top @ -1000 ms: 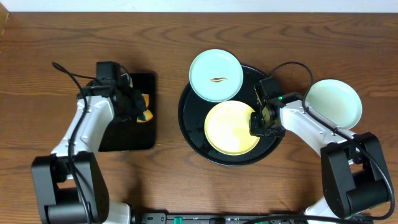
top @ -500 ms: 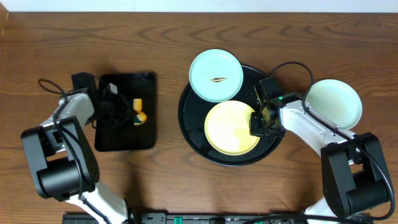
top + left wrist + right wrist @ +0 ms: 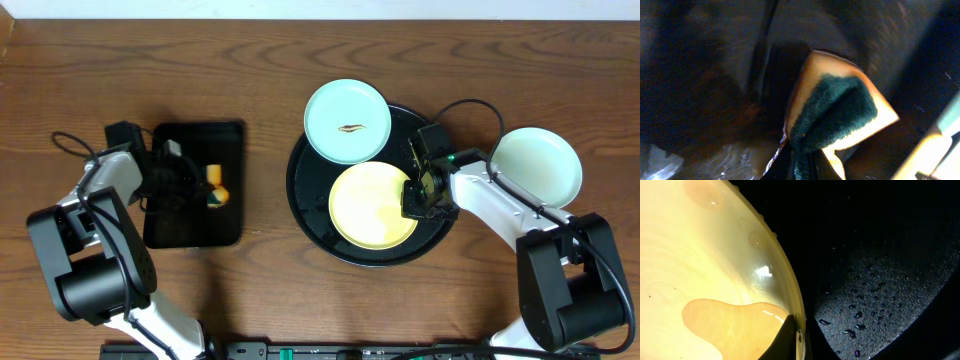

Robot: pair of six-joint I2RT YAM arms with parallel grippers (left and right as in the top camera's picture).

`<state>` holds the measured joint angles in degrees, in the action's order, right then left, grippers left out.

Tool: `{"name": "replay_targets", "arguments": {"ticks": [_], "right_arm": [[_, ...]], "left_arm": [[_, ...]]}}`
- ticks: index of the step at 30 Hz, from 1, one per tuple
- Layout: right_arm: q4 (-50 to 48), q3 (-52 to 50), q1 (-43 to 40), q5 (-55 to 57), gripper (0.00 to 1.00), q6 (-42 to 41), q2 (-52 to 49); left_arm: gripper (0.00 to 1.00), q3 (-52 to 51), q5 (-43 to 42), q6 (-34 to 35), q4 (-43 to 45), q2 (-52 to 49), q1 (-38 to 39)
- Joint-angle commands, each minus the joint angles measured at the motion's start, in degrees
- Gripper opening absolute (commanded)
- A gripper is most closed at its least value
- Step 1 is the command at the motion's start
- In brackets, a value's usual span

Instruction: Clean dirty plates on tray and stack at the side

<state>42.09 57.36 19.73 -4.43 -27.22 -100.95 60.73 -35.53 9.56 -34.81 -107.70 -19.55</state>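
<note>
The round black tray (image 3: 305, 205) holds the pale yellow plate (image 3: 368, 205). A mint-blue plate (image 3: 347, 121) with a brown smear lies over the tray's upper left rim. A second mint-blue plate (image 3: 537, 165) lies on the table to the right, off the tray. My right gripper (image 3: 415, 197) is shut on the yellow plate's right rim. The right wrist view shows that rim (image 3: 785, 285) between the fingers (image 3: 797, 341), a wet patch on the plate, and the wet tray (image 3: 880, 295). My left gripper (image 3: 192, 187) is shut on a yellow and green sponge (image 3: 215, 186) (image 3: 840, 112).
A smaller rectangular black tray (image 3: 195, 225) lies at the left under my left gripper and the sponge. Cables run behind both arms. The table's front edge is close below the round tray.
My left arm has swung to the left and turned, taking the sponge and the rectangular tray slightly left. The right arm and the plates have not moved.
</note>
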Motion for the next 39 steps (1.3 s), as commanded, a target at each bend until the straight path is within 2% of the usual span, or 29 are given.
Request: {"name": "replay_targets", "arguments": {"ticks": [1,6,12,19,23,25,32,37,39], "right_arm": [[0.5,-1.2,0.2,1.6,0.02,0.0,-0.5],[0.5,-1.2,0.2,1.6,0.02,0.0,-0.5],[0.6,-1.2,0.2,1.6,0.02,0.0,-0.5],[0.6,-1.2,0.2,1.6,0.02,0.0,-0.5],[0.6,-1.2,0.2,1.6,0.02,0.0,-0.5],[0.6,-1.2,0.2,1.6,0.02,0.0,-0.5],[0.6,-1.2,0.2,1.6,0.01,0.0,-0.5],[0.6,-1.2,0.2,1.6,0.01,0.0,-0.5],[0.6,-1.2,0.2,1.6,0.01,0.0,-0.5]], "left_arm": [[0.08,-0.5,-5.0,-5.7,-0.9,-1.6,3.6],[0.08,-0.5,-2.3,-7.5,-0.3,-1.6,6.8],[0.08,-0.4,9.5,1.6,0.2,-1.6,6.0],[0.08,-0.3,9.4,8.7,0.2,-1.6,4.4],[0.08,-0.3,14.8,17.9,-0.7,-1.6,4.4],[0.08,-0.3,13.9,19.3,-0.1,-1.6,4.5],[0.08,-0.3,-1.1,5.4,5.3,-1.6,8.3],[0.08,-0.3,-1.7,-0.7,6.1,-1.6,12.6],[0.08,-0.3,-1.1,-1.0,6.2,-1.6,13.6]]}}
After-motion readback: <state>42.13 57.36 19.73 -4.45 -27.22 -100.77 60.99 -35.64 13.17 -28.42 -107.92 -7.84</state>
